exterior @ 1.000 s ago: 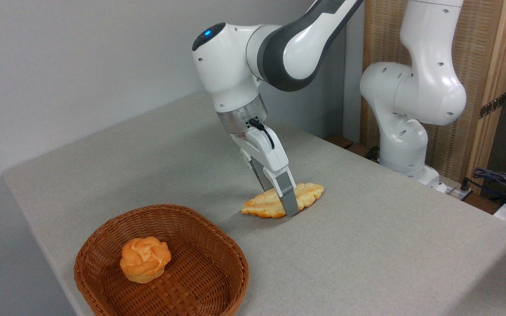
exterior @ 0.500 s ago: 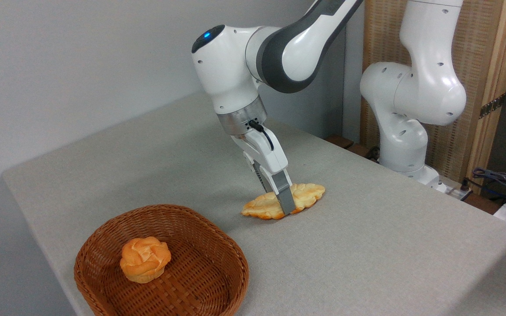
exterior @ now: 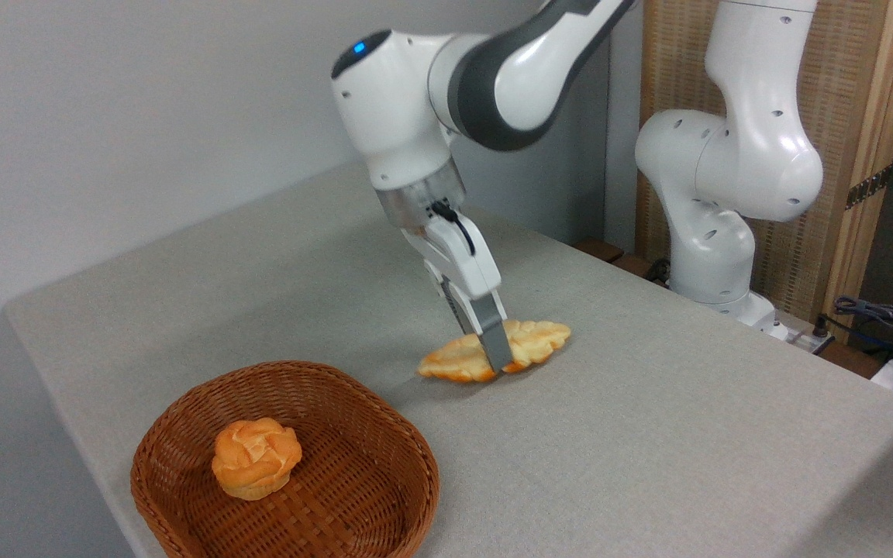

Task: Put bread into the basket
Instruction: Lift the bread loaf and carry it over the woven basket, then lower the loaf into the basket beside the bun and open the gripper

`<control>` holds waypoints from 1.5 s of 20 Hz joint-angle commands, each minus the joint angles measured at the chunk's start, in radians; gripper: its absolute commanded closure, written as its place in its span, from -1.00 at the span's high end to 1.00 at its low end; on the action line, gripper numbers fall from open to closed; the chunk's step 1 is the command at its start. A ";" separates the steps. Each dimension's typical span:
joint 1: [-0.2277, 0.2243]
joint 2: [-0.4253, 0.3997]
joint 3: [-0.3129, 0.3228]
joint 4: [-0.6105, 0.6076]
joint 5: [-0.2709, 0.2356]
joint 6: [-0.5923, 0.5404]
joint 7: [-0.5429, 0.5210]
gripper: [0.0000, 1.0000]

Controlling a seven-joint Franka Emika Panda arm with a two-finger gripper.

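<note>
Bread (exterior: pixel 528 345) pinched mid-length in the hand (exterior: pixel 495 356), fingers closed on it, lifted just clear of the desk (exterior: pixel 648 434) near the centre. Basket (exterior: pixel 384 434) sits well apart at near left, with a small round bun (exterior: pixel 255 457) inside.

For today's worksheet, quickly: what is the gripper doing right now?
Gripper: closed on the bread, gripping it near the middle, just above the table.
</note>
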State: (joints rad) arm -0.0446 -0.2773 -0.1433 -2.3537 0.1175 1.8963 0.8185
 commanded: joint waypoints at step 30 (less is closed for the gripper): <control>0.005 0.417 0.097 0.803 -0.061 0.015 -0.062 1.00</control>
State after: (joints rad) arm -0.0349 0.1383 -0.0542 -1.5637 0.0738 1.9127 0.7703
